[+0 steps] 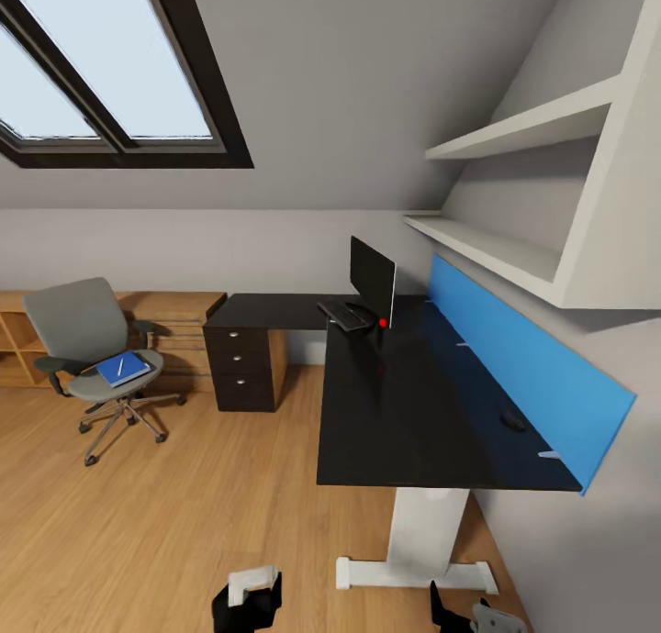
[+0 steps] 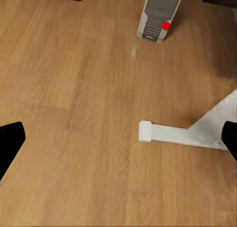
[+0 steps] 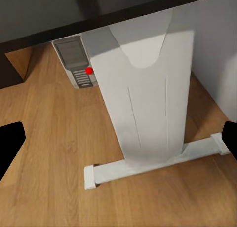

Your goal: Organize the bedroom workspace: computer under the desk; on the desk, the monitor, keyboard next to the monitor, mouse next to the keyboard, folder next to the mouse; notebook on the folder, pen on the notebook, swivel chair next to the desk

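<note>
Under the black desk (image 1: 413, 413), computer (image 3: 76, 64) already parked by the white leg (image 3: 148, 98); folder (image 1: 122, 368) and pen (image 1: 119, 365) waiting on the swivel chair (image 1: 87, 349); left gripper (image 2: 118, 143) and right gripper (image 3: 118, 143) spread, empty.

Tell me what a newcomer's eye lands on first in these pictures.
The glossy black desk along the right wall, backed by a bright blue panel, with the monitor and keyboard at its far end. Then the grey swivel chair at left, the blue folder on its seat.
</note>
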Available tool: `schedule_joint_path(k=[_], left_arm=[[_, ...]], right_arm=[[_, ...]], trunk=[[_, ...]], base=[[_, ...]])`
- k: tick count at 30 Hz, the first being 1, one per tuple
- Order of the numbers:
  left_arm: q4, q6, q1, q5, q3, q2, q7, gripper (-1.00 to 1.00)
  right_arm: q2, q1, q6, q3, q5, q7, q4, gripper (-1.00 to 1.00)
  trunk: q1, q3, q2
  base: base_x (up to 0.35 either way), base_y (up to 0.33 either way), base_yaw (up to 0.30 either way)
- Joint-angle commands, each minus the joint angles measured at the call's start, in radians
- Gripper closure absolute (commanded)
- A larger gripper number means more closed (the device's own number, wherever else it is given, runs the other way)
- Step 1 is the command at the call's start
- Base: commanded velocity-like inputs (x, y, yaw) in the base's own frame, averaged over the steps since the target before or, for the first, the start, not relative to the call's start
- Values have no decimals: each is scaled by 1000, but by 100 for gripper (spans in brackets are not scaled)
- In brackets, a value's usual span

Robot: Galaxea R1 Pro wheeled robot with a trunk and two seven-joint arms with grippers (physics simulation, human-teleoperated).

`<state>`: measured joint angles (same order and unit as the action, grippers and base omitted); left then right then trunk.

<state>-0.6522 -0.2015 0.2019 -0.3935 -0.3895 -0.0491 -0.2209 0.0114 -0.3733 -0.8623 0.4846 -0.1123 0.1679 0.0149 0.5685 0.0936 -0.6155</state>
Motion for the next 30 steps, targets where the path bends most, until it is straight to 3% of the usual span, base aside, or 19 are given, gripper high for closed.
schedule_joint_path(k=[1,3,4,5,6,7,9,10,11,12,13,14,15,17,20,22,27,30], left_arm=[[-44,39,1,-13,-7,2,-8,-100],[-104,89,1,-13,-7,5,-11,-100],[-264,211,1,-14,-8,15,-60,-100],[-319,261,1,-14,-8,17,-81,-100],[-406,341,1,-14,-8,18,-109,-100],[-544,467,1,-16,-4,18,-135,-100],[-598,515,1,-16,0,17,-139,-100],[-676,584,1,-16,5,17,-143,-100],[-698,604,1,-16,6,17,-144,-100],[-749,642,1,-15,9,17,-147,-100],[-768,656,1,-15,9,17,-149,-100],[-773,660,1,-15,10,17,-149,-100],[-777,667,1,-15,10,18,-150,-100],[-770,675,0,-15,11,20,-154,-100],[-766,677,-1,-15,11,23,-176,-100],[-764,677,-9,-15,11,27,-220,-100],[-733,676,-24,-17,11,30,-274,-100],[-713,668,-26,-17,10,29,-281,-100]], right_arm=[[0,-1,-4,9,-10,0,1,-100],[1,-1,-6,9,-10,0,0,-100],[2,-1,-7,11,-8,-1,-47,-100],[3,-1,-6,12,-6,-2,-82,-100],[4,-2,-1,12,-5,-3,-153,-100],[7,-3,73,13,-3,-7,-311,-100],[9,-3,146,13,-3,-18,-397,-100],[16,-3,306,11,-2,-44,-552,-100],[19,-3,370,10,-2,-55,-607,-100],[31,-3,618,5,-2,-92,-787,-100],[36,-4,773,-1,-3,-112,-882,-100],[37,-5,845,-6,-3,-121,-920,-100],[39,-8,967,-18,-3,-135,-975,-100],[37,-38,1116,-39,-5,-152,-993,-100],[30,-77,1135,-46,-9,-159,-919,-100],[18,-98,1095,-50,-15,-165,-839,-100],[-3,-110,1006,-53,-22,-207,-763,-100],[-6,-112,990,-52,-22,-221,-755,-100]], trunk=[[0,2,-2],[0,2,-2],[0,2,-2],[0,2,-2],[0,2,-2],[0,2,-2],[0,2,-2],[0,2,-2],[0,2,-2],[0,2,-2],[0,2,-2],[0,2,-2],[0,2,-2],[0,2,-2],[0,2,-2],[0,2,-2],[0,2,-2],[0,2,-2]], base=[[0,0,0],[0,0,0],[0,0,0],[0,0,0],[0,0,0],[0,0,0],[0,0,0],[0,0,0],[0,0,0],[0,0,0],[0,0,0],[0,0,0],[0,0,0],[0,0,0],[13,-52,0],[109,-151,0],[179,-206,0],[223,-233,0]])
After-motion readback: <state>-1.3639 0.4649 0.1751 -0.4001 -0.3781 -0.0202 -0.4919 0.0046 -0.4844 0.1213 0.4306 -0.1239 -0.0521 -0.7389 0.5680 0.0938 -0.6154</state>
